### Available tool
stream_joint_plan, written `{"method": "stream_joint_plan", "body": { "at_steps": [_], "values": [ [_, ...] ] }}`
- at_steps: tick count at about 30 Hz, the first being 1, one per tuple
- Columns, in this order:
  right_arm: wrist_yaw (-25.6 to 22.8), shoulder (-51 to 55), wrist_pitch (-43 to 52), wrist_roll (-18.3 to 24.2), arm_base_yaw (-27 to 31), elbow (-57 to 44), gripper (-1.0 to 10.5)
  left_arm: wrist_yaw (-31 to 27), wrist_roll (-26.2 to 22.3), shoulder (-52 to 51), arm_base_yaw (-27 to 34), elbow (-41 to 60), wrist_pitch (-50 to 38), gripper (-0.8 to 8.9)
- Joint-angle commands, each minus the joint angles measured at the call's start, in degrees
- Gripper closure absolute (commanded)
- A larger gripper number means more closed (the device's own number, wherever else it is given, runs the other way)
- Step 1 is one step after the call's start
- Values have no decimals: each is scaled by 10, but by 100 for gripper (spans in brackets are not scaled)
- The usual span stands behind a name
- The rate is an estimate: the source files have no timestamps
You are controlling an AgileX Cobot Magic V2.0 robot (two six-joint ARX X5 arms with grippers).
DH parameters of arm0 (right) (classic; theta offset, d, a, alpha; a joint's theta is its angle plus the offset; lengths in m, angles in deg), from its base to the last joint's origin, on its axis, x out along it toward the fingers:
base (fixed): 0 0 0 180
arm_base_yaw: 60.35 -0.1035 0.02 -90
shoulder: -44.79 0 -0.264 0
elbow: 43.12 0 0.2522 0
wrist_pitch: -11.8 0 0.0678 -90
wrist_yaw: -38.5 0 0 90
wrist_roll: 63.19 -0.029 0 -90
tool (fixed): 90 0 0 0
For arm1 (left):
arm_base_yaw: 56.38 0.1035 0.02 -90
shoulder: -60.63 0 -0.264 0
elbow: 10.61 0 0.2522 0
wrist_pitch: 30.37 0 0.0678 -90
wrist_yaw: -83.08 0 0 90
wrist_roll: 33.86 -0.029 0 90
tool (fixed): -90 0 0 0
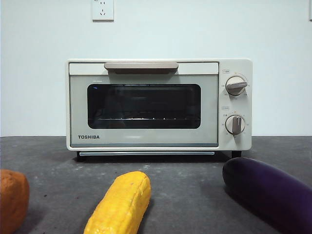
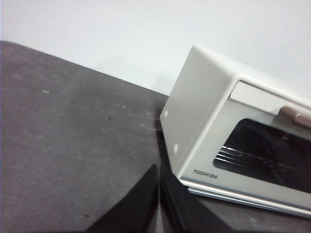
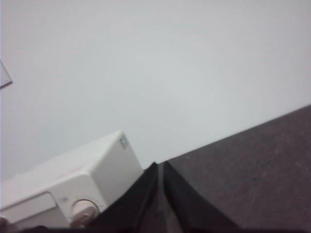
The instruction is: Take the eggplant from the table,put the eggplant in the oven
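Note:
The dark purple eggplant (image 1: pixel 273 192) lies on the grey table (image 1: pixel 195 195) at the front right, its rounded end toward the oven. The cream TOSHIBA oven (image 1: pixel 159 105) stands at the back with its glass door closed. Neither gripper shows in the front view. My left gripper (image 2: pixel 159 170) is shut and empty, raised off the oven's (image 2: pixel 233 131) left front corner. My right gripper (image 3: pixel 160 167) is shut and empty too, held high by the oven's (image 3: pixel 73 189) knob side. Neither wrist view shows the eggplant.
A yellow corn cob (image 1: pixel 121 204) lies at the front centre and an orange rounded lump (image 1: pixel 12 199) at the front left edge. A white wall with a socket (image 1: pixel 103 9) stands behind the oven.

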Motion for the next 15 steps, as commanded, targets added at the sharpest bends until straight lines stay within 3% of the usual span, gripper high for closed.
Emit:
{"method": "stream_joint_plan", "body": {
  "at_steps": [1,4,9,15],
  "values": [
    [2,-12,-73,-20,0,57,944,12,15,20,-1,-54,36,806],
    [12,-54,-153,-10,0,123,944,12,6,71,-1,-116,91,806],
    [69,-168,-196,30,0,229,944,37,-14,198,-1,-224,110,806],
    [176,-304,-290,71,0,362,944,138,-53,349,-1,-355,120,806]
  ]
}}
